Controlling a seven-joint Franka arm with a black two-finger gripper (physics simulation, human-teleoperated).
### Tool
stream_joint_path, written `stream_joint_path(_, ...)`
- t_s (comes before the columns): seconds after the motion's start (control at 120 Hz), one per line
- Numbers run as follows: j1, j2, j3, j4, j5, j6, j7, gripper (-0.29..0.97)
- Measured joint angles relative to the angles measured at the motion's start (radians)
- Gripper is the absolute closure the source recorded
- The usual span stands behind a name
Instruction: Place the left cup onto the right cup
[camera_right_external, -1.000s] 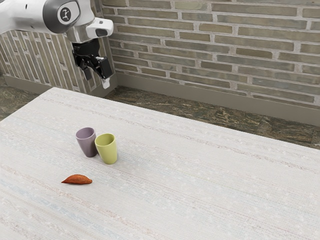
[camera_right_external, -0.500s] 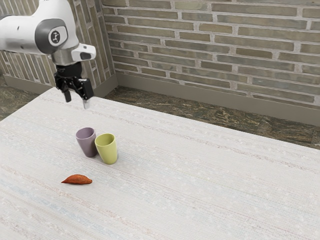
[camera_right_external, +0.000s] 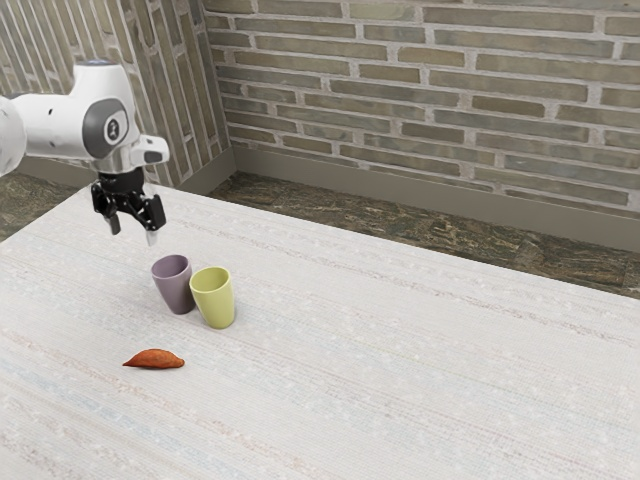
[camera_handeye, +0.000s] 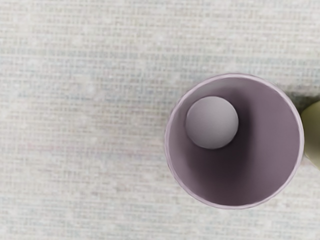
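A purple cup (camera_right_external: 173, 283) stands upright on the table, touching or nearly touching a yellow-green cup (camera_right_external: 214, 296) on its right in the exterior view. My gripper (camera_right_external: 133, 230) hangs open above the table, a little up and to the left of the purple cup, with nothing between its fingers. The wrist view looks straight down into the purple cup (camera_handeye: 234, 140), with a sliver of the yellow-green cup (camera_handeye: 313, 134) beside it.
An orange, leaf-shaped object (camera_right_external: 154, 359) lies on the table in front of the cups. The pale wooden table (camera_right_external: 400, 380) stretches wide to the exterior view's right. A brick wall (camera_right_external: 450, 90) runs behind.
My arm has swung down and toward the exterior view's left, bringing the gripper from high up to just above the purple cup. The cups have not moved.
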Motion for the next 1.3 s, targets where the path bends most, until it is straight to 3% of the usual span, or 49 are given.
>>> stream_joint_path(0.65,0.017,0.183,-0.01,0.0,-0.1,0.206,0.101,0.01)
stream_joint_path(0.692,0.017,0.186,-0.01,0.0,-0.102,0.212,0.105,0.06)
stream_joint_path(0.833,0.017,0.187,-0.011,-0.001,-0.104,0.229,0.118,0.43)
stream_joint_path(0.933,0.017,0.186,-0.022,-0.002,-0.105,0.236,0.126,0.59)
stream_joint_path(1.058,0.017,0.186,-0.027,-0.005,-0.106,0.241,0.134,0.69)
stream_joint_path(1.3,0.017,0.179,-0.027,-0.008,-0.111,0.241,0.145,0.76)
